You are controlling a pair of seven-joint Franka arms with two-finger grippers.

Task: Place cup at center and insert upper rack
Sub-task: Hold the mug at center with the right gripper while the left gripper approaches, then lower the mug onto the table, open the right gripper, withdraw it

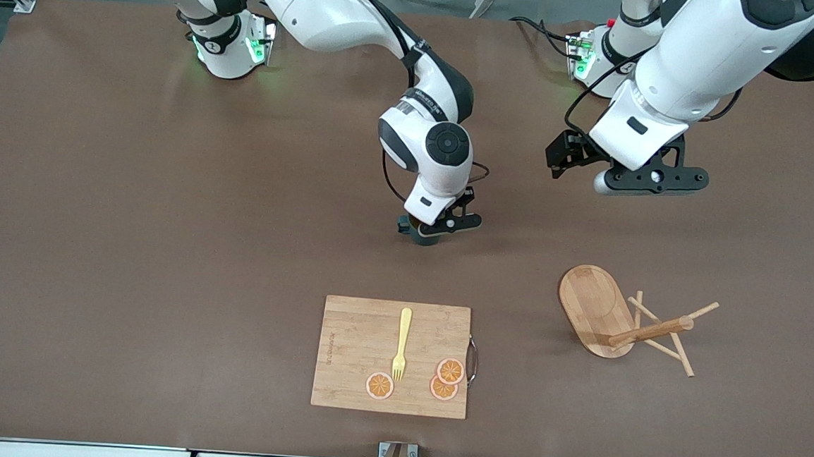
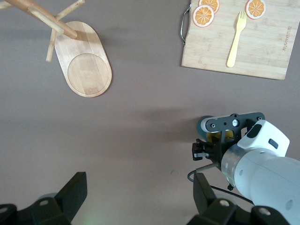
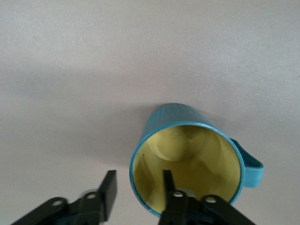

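- While the left arm waits, the right gripper sits low in the middle of the front view, over the cup.
- In the right wrist view its two fingers stand apart across the wall of the cup: one is inside the yellow part, one is outside.
- It is hard to see if they press the wall, so a real grip is unsure.
- The cup stands upright on the brown table, with its handle sticking out sideways.
- The left gripper hangs at the upper right of the front view, over bare table, fingers spread wide.
- The upper rack stands upright at the lower right, pegs up in the air.
- At the bottom middle sits a cutting board with a yellow fork and three orange slices.
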